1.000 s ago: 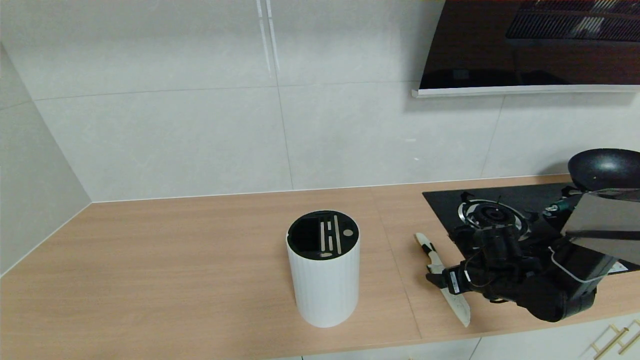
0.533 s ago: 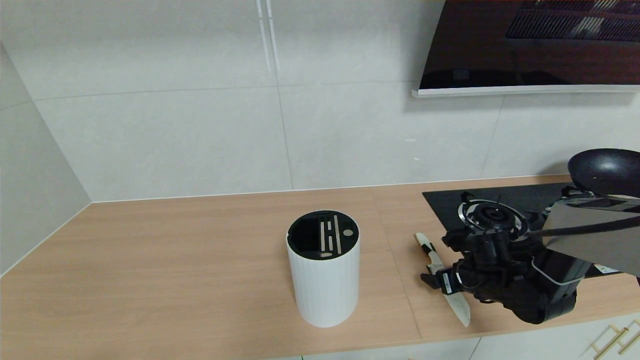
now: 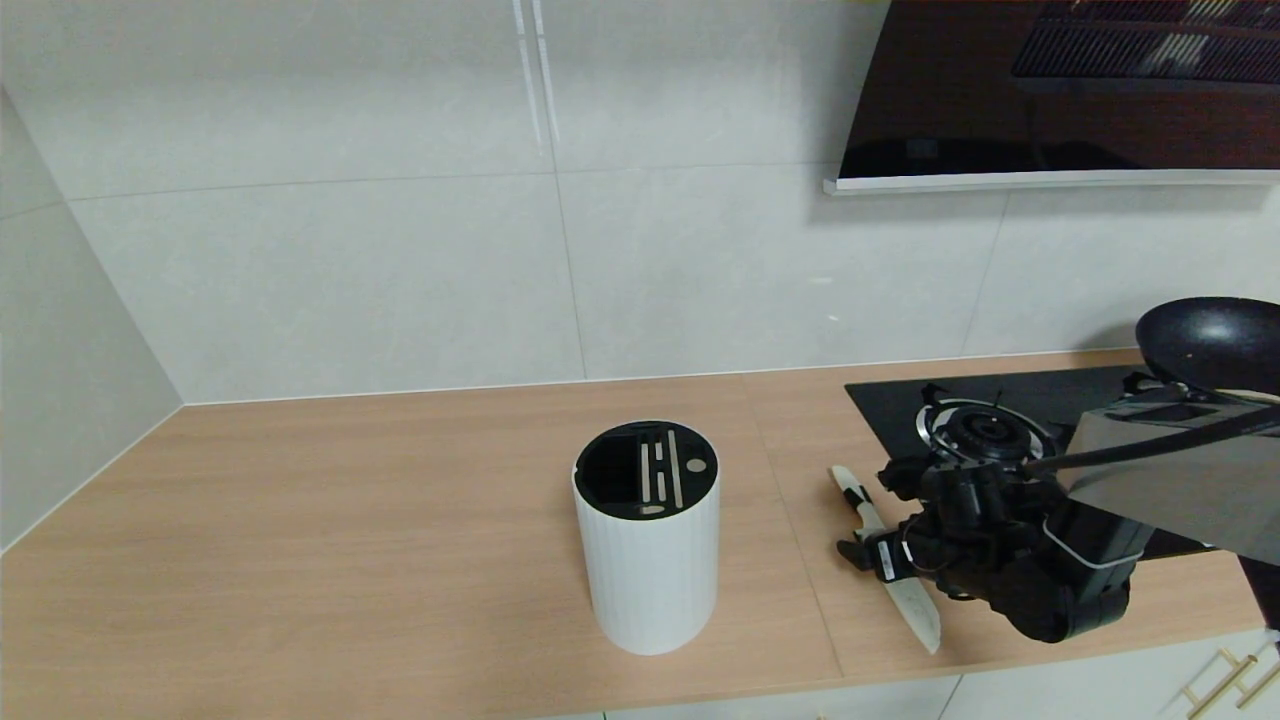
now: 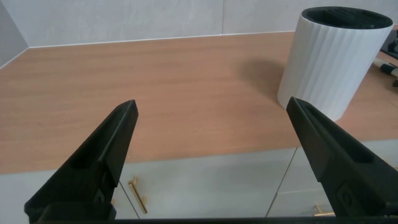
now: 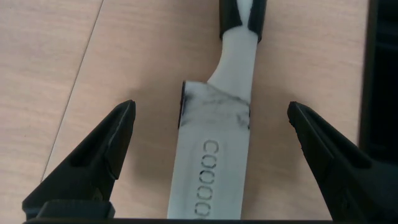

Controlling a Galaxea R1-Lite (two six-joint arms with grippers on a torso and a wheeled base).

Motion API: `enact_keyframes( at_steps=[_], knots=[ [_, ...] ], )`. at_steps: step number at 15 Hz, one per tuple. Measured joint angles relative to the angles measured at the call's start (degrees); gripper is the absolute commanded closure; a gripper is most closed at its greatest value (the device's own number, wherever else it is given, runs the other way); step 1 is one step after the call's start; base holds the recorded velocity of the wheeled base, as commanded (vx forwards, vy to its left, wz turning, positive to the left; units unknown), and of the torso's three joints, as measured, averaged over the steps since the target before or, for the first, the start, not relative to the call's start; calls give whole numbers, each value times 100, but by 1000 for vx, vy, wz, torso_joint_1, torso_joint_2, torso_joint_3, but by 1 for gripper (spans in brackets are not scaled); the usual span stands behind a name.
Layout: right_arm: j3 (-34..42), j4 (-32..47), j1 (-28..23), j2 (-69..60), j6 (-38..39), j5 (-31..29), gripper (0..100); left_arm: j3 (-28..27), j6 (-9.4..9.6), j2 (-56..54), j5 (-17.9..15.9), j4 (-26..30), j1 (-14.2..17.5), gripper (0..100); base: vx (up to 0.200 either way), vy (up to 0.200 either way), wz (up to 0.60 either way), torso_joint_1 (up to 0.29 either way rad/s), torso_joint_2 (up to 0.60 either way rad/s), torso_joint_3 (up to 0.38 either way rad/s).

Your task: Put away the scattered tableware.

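Observation:
A white ceramic knife point(image 3: 905, 590) with a black-and-white handle lies flat on the wooden counter point(image 3: 350, 520), just left of the hob. My right gripper point(image 3: 878, 520) is low over it, open, one finger on each side of the blade near the handle. In the right wrist view the knife point(image 5: 214, 155) runs between the fingers point(image 5: 93, 168) of that gripper point(image 5: 210, 112), which are not touching it. A white ribbed knife holder point(image 3: 648, 560) with a black slotted top stands upright at mid-counter. My left gripper point(image 4: 211, 106) hangs open off the counter's front edge, the holder point(image 4: 336, 56) ahead of it.
A black gas hob point(image 3: 1000, 420) with a burner lies right of the knife, and a black pan point(image 3: 1210, 340) sits at its far right. A range hood point(image 3: 1060, 90) hangs above. White cabinet fronts with brass handles point(image 4: 138, 194) are below the counter edge.
My right arm has shifted left and slightly toward the wall, bringing its open gripper further over the knife. The knife and the holder have not moved.

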Motion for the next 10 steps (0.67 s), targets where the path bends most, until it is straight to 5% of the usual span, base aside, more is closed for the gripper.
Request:
enact_keyframes(
  at_steps=[10],
  knots=[
    [-85,-200,-45,179,-12,-48,0,0,0,0,0,0,0,0,0,0,0,0,0,0]
  ],
)
